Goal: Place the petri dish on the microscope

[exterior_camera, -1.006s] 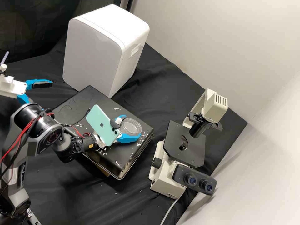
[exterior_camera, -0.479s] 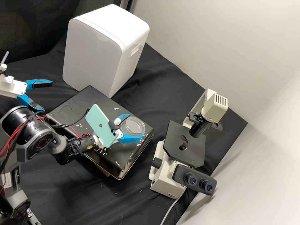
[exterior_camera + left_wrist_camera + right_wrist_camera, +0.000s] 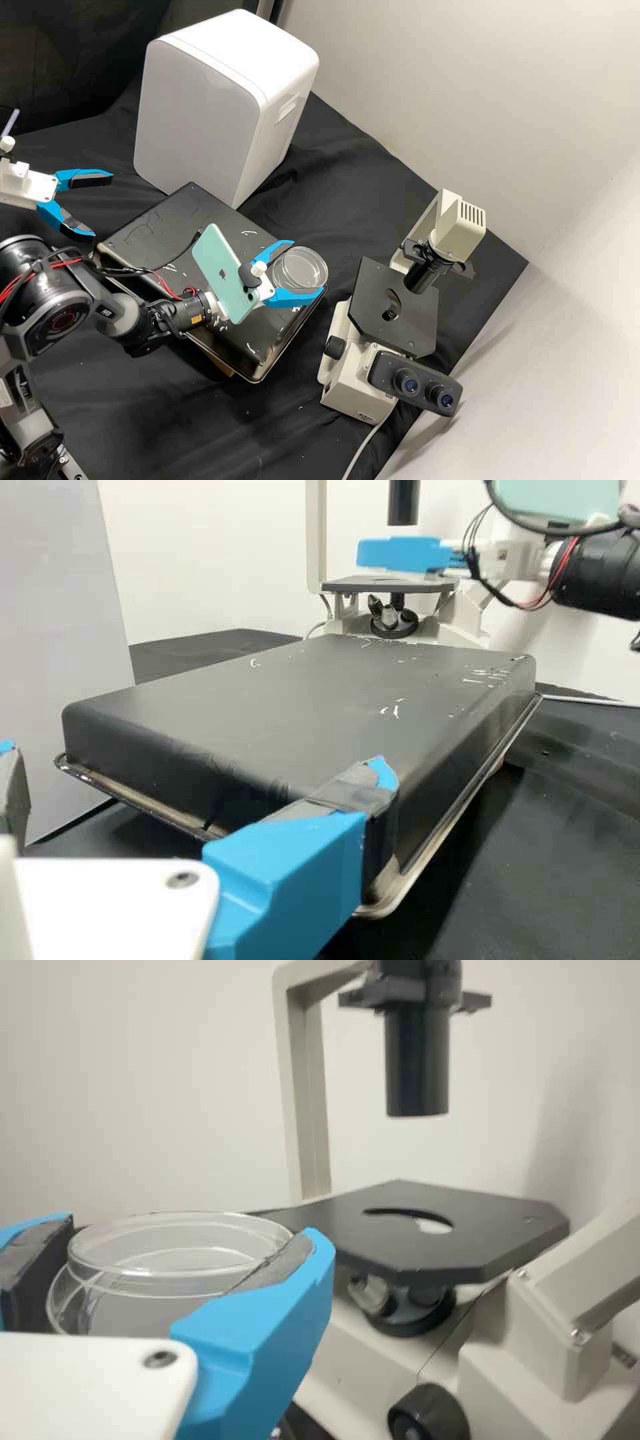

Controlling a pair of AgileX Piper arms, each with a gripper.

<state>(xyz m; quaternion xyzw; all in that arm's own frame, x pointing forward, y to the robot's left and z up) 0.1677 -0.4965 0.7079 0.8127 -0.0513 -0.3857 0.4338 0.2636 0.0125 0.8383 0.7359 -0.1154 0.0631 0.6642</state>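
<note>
Right hand [image 3: 303, 269] is clamped on the petri dish [image 3: 175, 1250], one blue finger on each side of the wall. The dish is level. The side grip makes sense: it leaves the underside free, so the dish can go down flat.

Dish location: in the air just short of the microscope [image 3: 373, 347], over the corner of the black tray [image 3: 167, 227] nearest it. It is apart from the tray top and not yet over the stage [image 3: 393, 303]. From the right wrist view it sits roughly at stage height, maybe slightly under. My read is that this is the transfer step, carrying across the gap.

The target is presumably the round opening in the stage [image 3: 415, 1222]. The black tube [image 3: 415, 1050] hangs directly above that opening, so there is not much headroom. A low sideways entry looks safer than coming down from above. Risk: the dish base or the lower finger catches the stage edge if the height isn't raised a touch.

Left hand [image 3: 100, 205] has its fingers apart and holds nothing. It sits well away from the microscope, on the tray's far side, probably parked out of the carry path.

The white box [image 3: 227, 100] stands on the desk [image 3: 347, 180] beyond the tray, well apart from the microscope and out of play.
</note>
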